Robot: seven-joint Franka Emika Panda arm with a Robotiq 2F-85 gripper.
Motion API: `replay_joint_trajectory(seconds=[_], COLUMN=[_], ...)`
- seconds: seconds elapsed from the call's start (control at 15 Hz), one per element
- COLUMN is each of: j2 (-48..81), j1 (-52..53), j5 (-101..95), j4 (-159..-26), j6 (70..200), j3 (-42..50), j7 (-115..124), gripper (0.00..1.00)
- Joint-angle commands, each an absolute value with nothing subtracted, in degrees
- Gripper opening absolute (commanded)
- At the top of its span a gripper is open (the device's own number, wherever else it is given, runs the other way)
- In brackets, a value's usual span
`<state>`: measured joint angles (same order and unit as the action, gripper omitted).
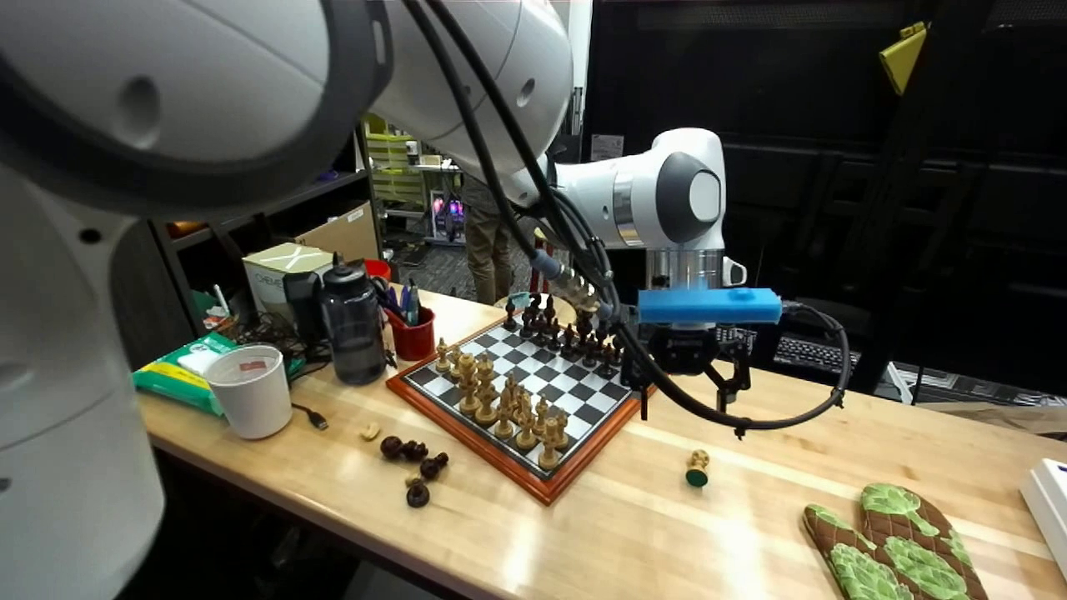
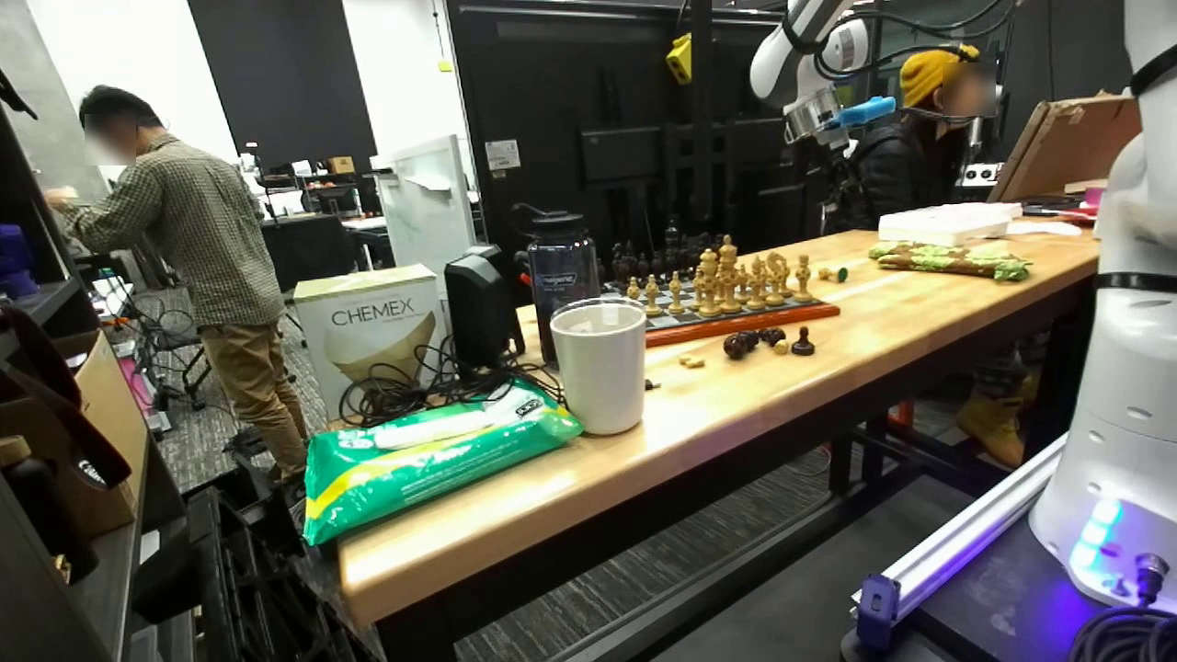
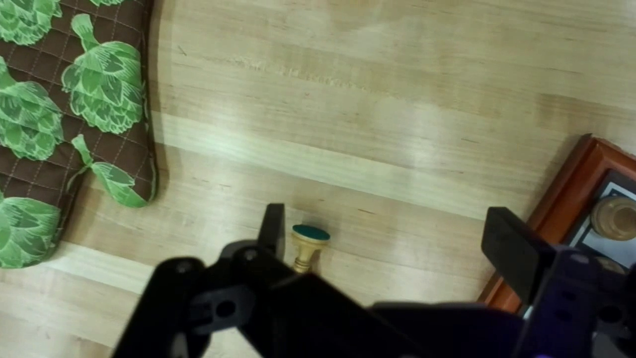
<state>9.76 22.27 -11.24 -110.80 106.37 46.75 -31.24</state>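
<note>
In an exterior view a pale chess piece (image 1: pixel 698 461) lies unobstructed, on its side, on the counter (image 1: pixel 617 533), off the chessboard (image 1: pixel 467 432) and between it and the oven mitt (image 3: pixel 107 89). The robot's hand (image 3: pixel 386 219) hangs above, spread wide and gripping nothing. So the piece is below the hand yet not under its middle: in the wrist view it shows just beside the finger (image 3: pixel 272 226) farther from the chessboard, on the inner side. Its long axis runs roughly crosswise to the line joining the fingertips, and only loosely alongside the chessboard's nearest edge. A clear gap in height, several times the lying piece's thickness, parts the two.

The wrist view gives me the green base (image 3: pixel 311 231) plainly but loses the piece's head behind the hand's own dark linkage. It also leaves out what both exterior views take in: loose dark pieces (image 1: pixel 414 451) near another edge of the chessboard, and, past the end of the chessboard away from the hand, the white cup (image 2: pixel 599 372), the bottle (image 2: pixel 563 276) and the wipes pack (image 2: pixel 441 460). Of the chessboard itself the wrist view catches only a corner, with the tops of standing pieces (image 3: pixel 617 217); both exterior views show far more of it.
</note>
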Motion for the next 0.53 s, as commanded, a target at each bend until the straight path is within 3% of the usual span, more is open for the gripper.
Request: replay_joint_trajectory(seconds=[0.0,0.2,0.47], j2=[15.6,19.9,25.4], j1=[7.1,-3.3,-10.6], j5=[-12.0,-13.3,-13.6], j4=[-103.6,-98.2,-91.1], j6=[102.9,101.4,98.3], j3=[31.9,21.9,15.2], j7=[-33.4,-33.7,-34.4], gripper=[1.00,1.00,1.00])
